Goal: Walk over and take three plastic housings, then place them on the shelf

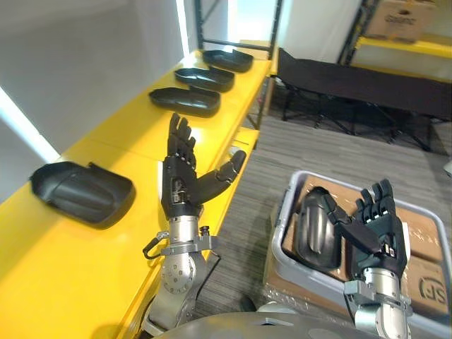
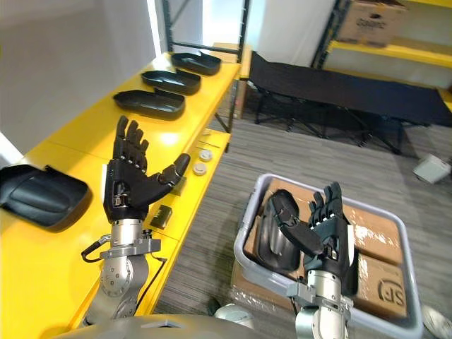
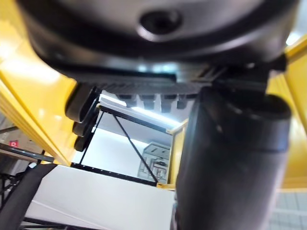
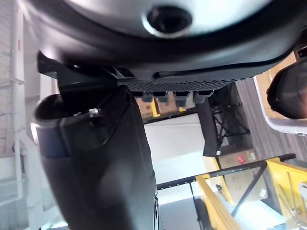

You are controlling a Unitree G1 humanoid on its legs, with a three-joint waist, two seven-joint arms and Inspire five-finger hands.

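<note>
Three black plastic housings point(image 1: 185, 101) point(image 1: 204, 78) point(image 1: 229, 59) lie in a row on the far part of the yellow shelf point(image 1: 120, 141). Another black housing point(image 1: 81, 191) lies on the shelf's near left part. Two more housings sit in the grey bin point(image 1: 281, 240) on the floor. My left hand point(image 1: 181, 176) is raised over the shelf's edge, open, fingers straight, holding nothing. My right hand point(image 1: 378, 233) is raised above the bin, open and empty, just right of one of the housings in it.
Cardboard boxes point(image 1: 424, 268) fill the bin's right side. Small round parts point(image 2: 201, 161) lie on a lower ledge of the shelf. A black folding cot point(image 1: 360, 85) stands across the grey floor. A yellow rack with a carton point(image 1: 402, 21) is at the back right.
</note>
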